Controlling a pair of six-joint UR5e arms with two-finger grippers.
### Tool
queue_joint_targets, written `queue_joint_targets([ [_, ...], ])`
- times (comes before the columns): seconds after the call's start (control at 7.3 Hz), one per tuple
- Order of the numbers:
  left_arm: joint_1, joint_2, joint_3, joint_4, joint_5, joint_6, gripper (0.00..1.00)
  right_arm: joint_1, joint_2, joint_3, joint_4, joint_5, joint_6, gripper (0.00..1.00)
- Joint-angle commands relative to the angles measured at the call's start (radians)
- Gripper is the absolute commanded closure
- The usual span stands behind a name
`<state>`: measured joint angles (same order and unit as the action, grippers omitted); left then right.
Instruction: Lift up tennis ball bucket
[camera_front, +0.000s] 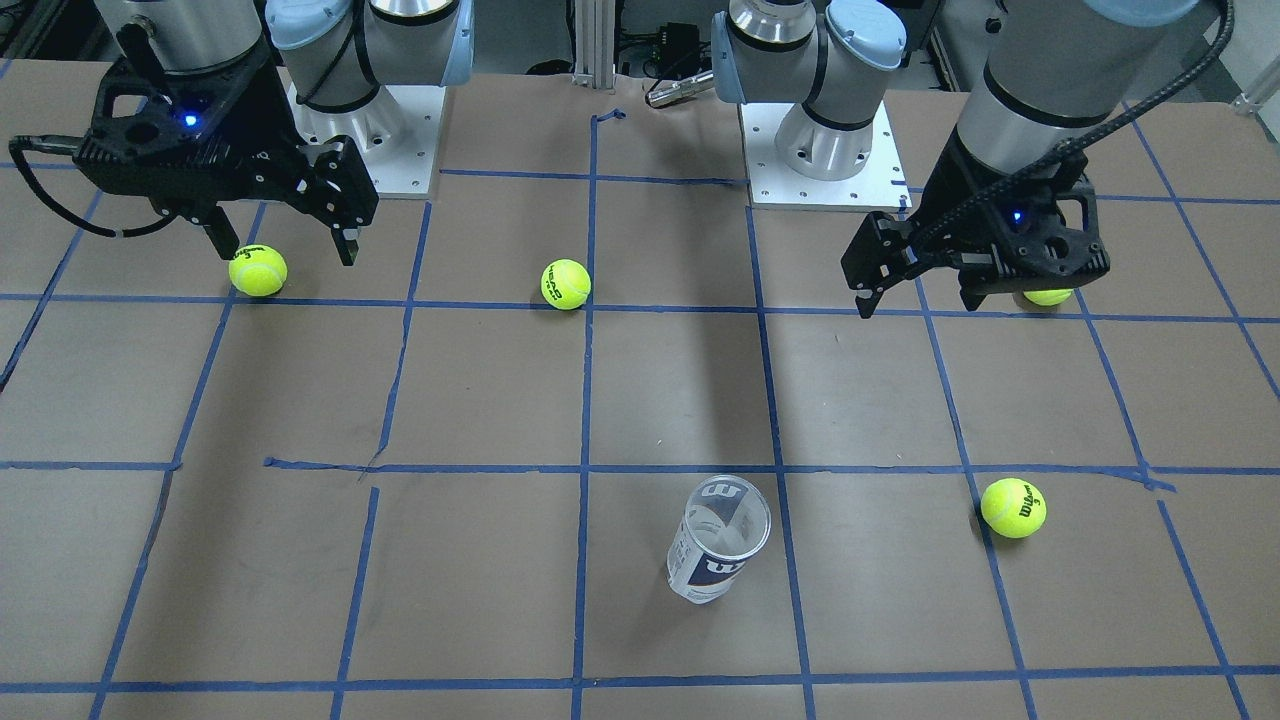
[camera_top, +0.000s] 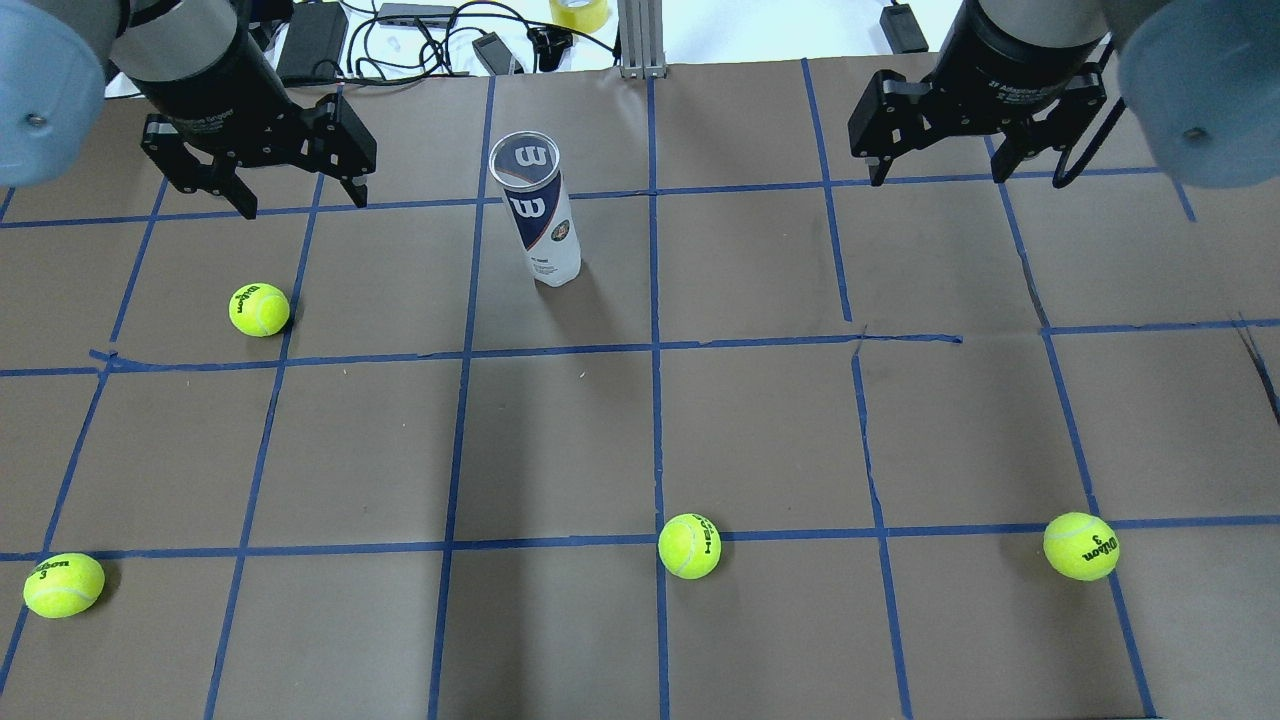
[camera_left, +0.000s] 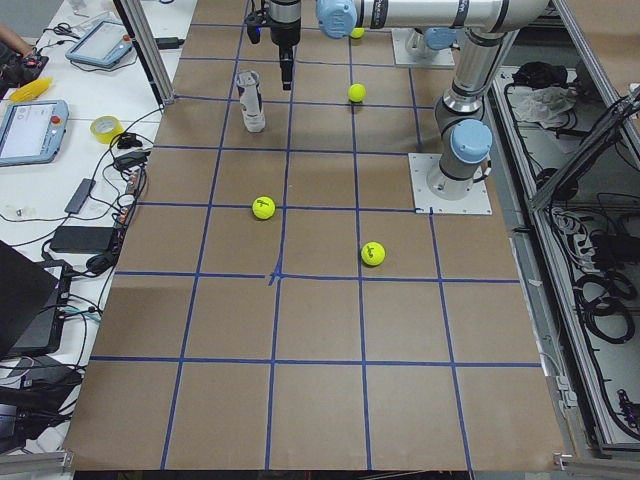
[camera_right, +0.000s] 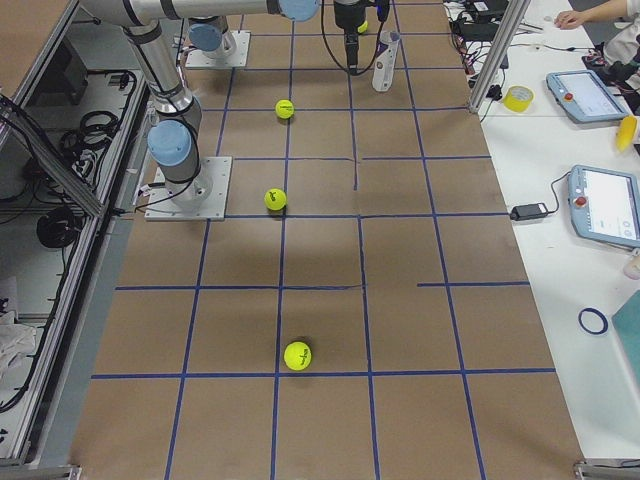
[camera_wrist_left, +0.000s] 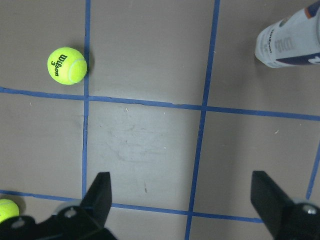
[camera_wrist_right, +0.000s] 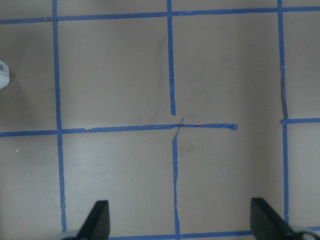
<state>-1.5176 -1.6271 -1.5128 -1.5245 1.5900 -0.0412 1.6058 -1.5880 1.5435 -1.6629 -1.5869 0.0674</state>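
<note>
Lighting is bright and even, from overhead. Broad, soft shadows of the arms cross the table (camera_front: 680, 400). Each ball (camera_top: 689, 546) throws only a small, faint shadow. There is mild sheen on the bucket (camera_top: 540, 215) rim. Fixed views are sharp, though the arm joints (camera_top: 1190, 110) in the overhead corners are blurred. Wrist views are slightly soft.

Silver arms (camera_front: 1040, 70), pale-blue joint caps (camera_front: 868, 35), black left claw (camera_top: 303, 205), black right claw (camera_top: 940, 180)

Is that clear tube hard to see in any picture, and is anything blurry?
Front-facing view: the tennis ball bucket is see-through, brown table showing through; left wrist view: it sits cropped at the corner, slightly soft; overhead view: sharp, label plain.
</note>
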Motion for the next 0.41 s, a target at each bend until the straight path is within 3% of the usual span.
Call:
queue_joint_targets([
  [0.0,0.002,0.016,-0.006,-0.012,-0.008,0.003,0.00,0.000,-0.001,0.001,0.005,-0.001,-0.001,0.00],
  [0.27,0.002,0.026,-0.020,-0.014,-0.007,0.003,0.00,0.000,0.000,0.001,0.003,0.001,-0.001,0.00],
])
